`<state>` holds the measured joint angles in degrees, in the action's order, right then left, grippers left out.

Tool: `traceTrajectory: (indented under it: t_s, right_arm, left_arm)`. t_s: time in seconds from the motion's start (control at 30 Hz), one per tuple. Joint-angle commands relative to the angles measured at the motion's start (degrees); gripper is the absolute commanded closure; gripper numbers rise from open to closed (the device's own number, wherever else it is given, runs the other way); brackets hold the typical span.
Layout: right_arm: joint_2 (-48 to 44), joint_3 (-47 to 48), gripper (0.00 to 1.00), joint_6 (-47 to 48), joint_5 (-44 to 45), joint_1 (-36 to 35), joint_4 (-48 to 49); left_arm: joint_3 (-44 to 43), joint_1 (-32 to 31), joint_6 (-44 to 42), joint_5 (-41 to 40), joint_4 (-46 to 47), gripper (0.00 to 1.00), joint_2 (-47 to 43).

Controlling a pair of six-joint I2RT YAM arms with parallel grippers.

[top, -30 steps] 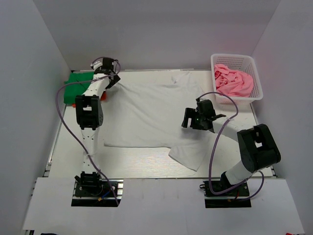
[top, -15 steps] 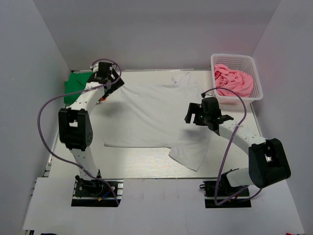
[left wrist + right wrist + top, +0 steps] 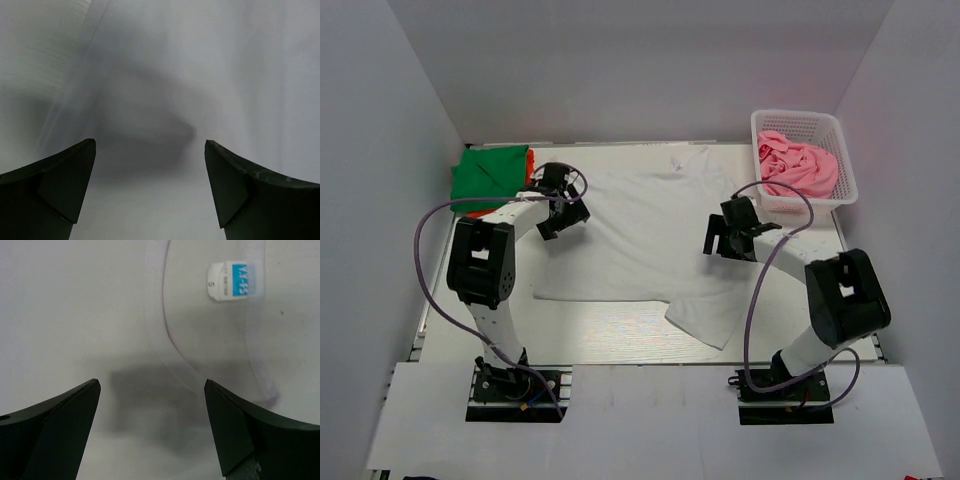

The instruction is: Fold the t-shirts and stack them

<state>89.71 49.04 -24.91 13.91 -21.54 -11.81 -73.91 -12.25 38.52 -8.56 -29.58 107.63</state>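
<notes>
Left gripper [image 3: 150, 150]: jaws spread wide and holding nothing, poised above the left part of the white t-shirt [image 3: 640, 230], close to its edge; whether the tips touch the cloth cannot be told.
Right gripper [image 3: 150, 390]: jaws equally wide and empty, above the shirt's collar, with the small blue neck label [image 3: 235, 281] at about 1 o'clock in the wrist view.
White t-shirt: spread flat across the middle of the table [image 3: 620, 335], one corner flopped toward 5 o'clock near the front edge.
Green t-shirt [image 3: 490, 170]: folded, at 10 o'clock on the table, just beyond the left gripper.
Orange t-shirt [image 3: 458, 196]: only a sliver shows, under the green one.
Pink t-shirt [image 3: 798, 165]: crumpled inside the white lattice basket [image 3: 800, 116] at 2 o'clock, near the right gripper.
Surface: pale wood-grain tabletop, bare along the front strip.
Room: plain white walls close in on three sides.
Count: two arms, four t-shirts (one each of white, green, orange and pink), one basket.
</notes>
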Motion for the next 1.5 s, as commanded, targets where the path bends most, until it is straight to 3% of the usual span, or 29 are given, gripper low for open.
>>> traceTrajectory:
  t_s: [0.0, 0.13, 0.4, 0.53, 0.63, 0.7, 0.8, 0.87, 0.93, 1.1, 1.33, 1.47]
  right_arm:
    - [4.93, 5.54, 0.10, 0.91, -0.11, 0.53, -0.14]
    - [11.18, 11.51, 0.10, 1.53, -0.11, 1.32, -1.36]
    - [23.74, 26.27, 0.10, 4.77, 0.32, 2.73, -5.93]
    - [26.48, 33.82, 0.10, 6.88, -0.81, 3.43, -7.96]
    - [24.21, 34.64, 0.10, 8.81, -2.74, 3.17, -8.67]
    - [20.44, 32.45, 0.10, 9.44, -5.38, 2.73, -5.96]
    - [10.79, 20.10, 0.10, 8.30, -10.28, 2.56, 3.67]
    - [1.85, 9.58, 0.10, 6.38, -11.97, 2.29, 7.32]
    - [-2.15, 5.13, 0.10, 4.62, -15.84, 2.03, 13.79]
    - [-14.54, -6.39, 0.10, 2.23, -16.29, 0.97, 14.63]
    - [-23.35, -11.33, 0.10, 1.79, -18.04, 0.89, 13.05]
    - [-25.90, -12.73, 0.10, 1.88, -17.96, 0.97, 9.99]
  left_arm:
    - [-2.47, 0.03, 1.11, -3.57, -1.96, 0.00, 1.96]
    - [-5.27, 0.65, 1.12, -3.57, -1.97, 0.00, 5.90]
    - [-20.65, 1.26, 1.12, -4.80, -8.64, 0.00, 17.42]
    - [-26.36, 1.26, -0.02, -5.51, -9.79, 0.00, 17.43]
    - [-25.85, 1.26, -1.08, -6.03, -10.41, 0.00, 14.11]
    - [-23.92, 0.74, -1.60, -7.78, -10.41, 0.00, 9.02]
    - [-16.73, 0.21, 0.14, -9.81, -9.80, 0.00, -0.44]
    - [-7.25, 0.21, 2.16, -10.42, -7.18, 0.00, -6.09]
    - [3.35, 0.21, 4.97, -10.43, -5.14, 0.00, -13.81]
    - [19.55, 1.35, 11.48, -10.43, -6.10, 0.00, -23.41]
    - [29.08, 1.35, 15.87, -12.54, -3.02, 0.00, -28.36]
    - [29.09, 1.35, 17.46, -13.06, -2.32, 0.09, -26.26]
